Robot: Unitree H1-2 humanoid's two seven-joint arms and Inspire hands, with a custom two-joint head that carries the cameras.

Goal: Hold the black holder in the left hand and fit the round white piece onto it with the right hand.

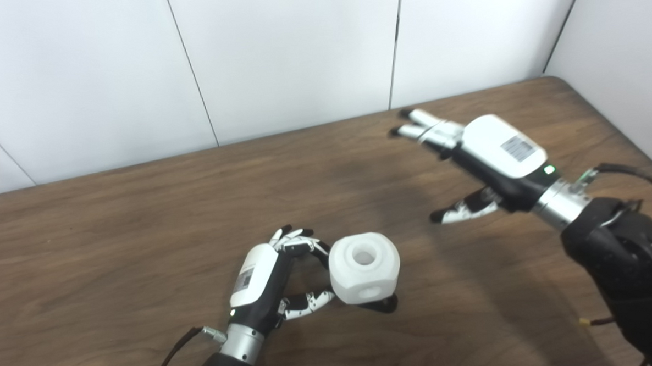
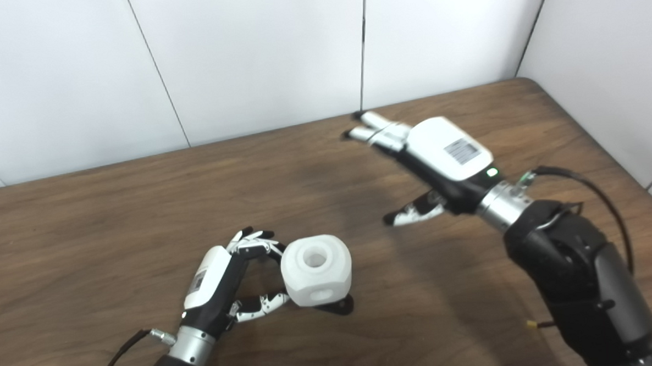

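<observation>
Just a dark brown wood-grain table (image 1: 140, 224) with a rounded far right corner, pushed up against plain white panelled walls (image 1: 287, 52) with thin dark seams running down them, another white wall (image 1: 623, 49) closing off the right side, all under soft even light.

Matt, smooth white plastic piece (image 1: 364, 267) on a dark wood-grain counter (image 1: 140, 224); each robot hand (image 1: 261, 282) has a glossy white plastic shell and metal wrist.

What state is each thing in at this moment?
white piece: sitting on the black holder, hole facing up.
black holder: mostly hidden beneath the piece, resting on the table.
left hand: fingers curled against the piece.
right hand: open, raised, empty.
</observation>
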